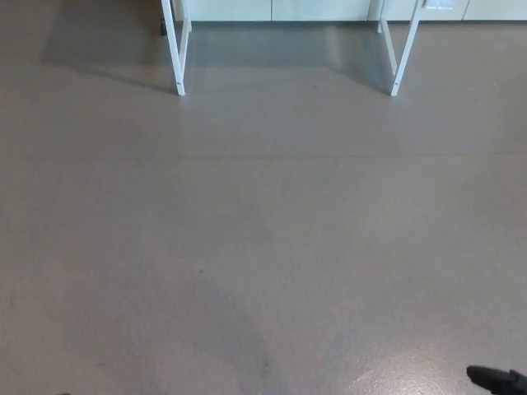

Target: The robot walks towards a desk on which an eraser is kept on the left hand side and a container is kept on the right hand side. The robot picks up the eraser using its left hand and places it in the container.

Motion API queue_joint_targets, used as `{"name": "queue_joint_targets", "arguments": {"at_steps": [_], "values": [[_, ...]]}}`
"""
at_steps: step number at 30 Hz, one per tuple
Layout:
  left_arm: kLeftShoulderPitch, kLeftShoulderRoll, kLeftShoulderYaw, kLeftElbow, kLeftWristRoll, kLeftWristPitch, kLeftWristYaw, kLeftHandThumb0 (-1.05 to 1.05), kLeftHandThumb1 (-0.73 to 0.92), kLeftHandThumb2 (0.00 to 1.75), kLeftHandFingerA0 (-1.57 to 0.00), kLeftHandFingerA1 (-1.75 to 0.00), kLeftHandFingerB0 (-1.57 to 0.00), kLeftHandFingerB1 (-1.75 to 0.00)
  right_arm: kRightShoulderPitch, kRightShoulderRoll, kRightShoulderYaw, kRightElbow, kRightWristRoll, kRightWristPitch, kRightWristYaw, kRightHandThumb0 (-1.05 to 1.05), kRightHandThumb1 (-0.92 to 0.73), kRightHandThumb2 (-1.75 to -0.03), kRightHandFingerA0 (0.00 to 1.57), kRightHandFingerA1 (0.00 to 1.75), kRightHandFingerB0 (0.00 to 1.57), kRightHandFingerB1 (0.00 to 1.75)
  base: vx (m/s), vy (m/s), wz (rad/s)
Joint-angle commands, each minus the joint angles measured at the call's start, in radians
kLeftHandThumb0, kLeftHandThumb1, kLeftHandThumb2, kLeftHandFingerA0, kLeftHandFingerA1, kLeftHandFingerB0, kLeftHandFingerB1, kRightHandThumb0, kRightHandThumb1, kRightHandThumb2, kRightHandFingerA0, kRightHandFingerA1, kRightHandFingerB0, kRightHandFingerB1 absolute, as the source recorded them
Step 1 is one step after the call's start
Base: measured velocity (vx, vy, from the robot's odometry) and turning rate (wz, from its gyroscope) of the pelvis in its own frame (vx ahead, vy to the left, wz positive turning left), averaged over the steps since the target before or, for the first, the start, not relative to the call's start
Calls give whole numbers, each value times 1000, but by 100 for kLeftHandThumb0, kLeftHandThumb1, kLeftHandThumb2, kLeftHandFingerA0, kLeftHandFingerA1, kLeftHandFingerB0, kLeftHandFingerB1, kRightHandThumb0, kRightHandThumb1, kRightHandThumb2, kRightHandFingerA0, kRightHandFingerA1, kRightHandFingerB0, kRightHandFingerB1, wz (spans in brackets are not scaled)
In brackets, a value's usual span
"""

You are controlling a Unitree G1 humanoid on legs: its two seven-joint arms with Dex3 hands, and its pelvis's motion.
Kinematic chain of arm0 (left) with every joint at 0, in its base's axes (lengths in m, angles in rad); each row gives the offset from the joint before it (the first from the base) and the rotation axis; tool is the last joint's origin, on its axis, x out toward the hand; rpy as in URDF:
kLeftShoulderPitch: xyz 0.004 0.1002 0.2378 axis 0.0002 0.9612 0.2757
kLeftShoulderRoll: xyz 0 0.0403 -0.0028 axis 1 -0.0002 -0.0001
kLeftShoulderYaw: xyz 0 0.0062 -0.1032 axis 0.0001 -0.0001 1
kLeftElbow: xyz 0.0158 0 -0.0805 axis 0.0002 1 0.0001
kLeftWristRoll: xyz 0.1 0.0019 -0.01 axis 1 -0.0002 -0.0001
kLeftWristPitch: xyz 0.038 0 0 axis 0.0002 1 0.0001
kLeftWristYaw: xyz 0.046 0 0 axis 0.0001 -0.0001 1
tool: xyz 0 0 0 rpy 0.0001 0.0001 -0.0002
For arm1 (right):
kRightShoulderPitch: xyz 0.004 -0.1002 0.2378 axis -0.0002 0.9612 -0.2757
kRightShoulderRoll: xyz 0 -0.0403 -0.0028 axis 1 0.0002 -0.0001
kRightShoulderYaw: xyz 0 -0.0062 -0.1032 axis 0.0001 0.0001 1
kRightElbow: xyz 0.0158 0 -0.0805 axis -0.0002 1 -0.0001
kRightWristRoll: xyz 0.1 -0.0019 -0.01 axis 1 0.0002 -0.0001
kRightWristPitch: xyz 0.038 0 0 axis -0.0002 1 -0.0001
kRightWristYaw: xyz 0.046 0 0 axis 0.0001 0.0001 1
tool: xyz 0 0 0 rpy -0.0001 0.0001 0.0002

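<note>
Floor (263,247) lies before white desk legs (177,58); right hand (501,380) state unclear.

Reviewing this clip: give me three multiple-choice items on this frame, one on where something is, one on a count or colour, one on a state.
1. Where do the desk legs stand in the head view?
A. along the top edge
B. in the middle
C. at the bottom left

2. How many white desk legs reach the floor in view?
A. one
B. two
C. four

3. What is the state of the task's eraser and container here?
A. both lie on the floor
B. the eraser is in the left hand
C. neither is in view

Answers:
1 A: the left desk leg and the right desk leg come down from the top edge.
2 B: only those two legs meet the grey floor.
3 C: the desk top is cut off, and only a dark bit of the robot shows at the bottom right.
</note>
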Motion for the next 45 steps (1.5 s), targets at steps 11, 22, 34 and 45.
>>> {"name": "queue_joint_targets", "arguments": {"at_steps": [11,22,34,45], "values": [[193,-19,65,-61,-147,-81,-133,-22,63,62,-26,-33,-22,-30,188,5,-26,-106,118,-59,118,-24,-49,-54,63,58,46,51,0,0,0],[199,-14,57,-14,-143,-116,-135,-21,63,62,-27,-33,-23,-30,197,-5,-10,-54,108,-100,140,-25,-50,-54,64,59,45,52,0,0,0],[194,-8,43,8,-135,-149,-127,-21,64,62,-28,-33,-24,-31,181,-14,-10,-35,110,-108,144,-26,-50,-54,68,59,45,51,-6,-13,16],[198,2,25,7,-122,-174,-114,-23,63,62,-28,-34,-24,-31,185,-20,-4,-47,102,-118,133,-28,-51,-54,67,59,45,51,131,291,-36]]}}
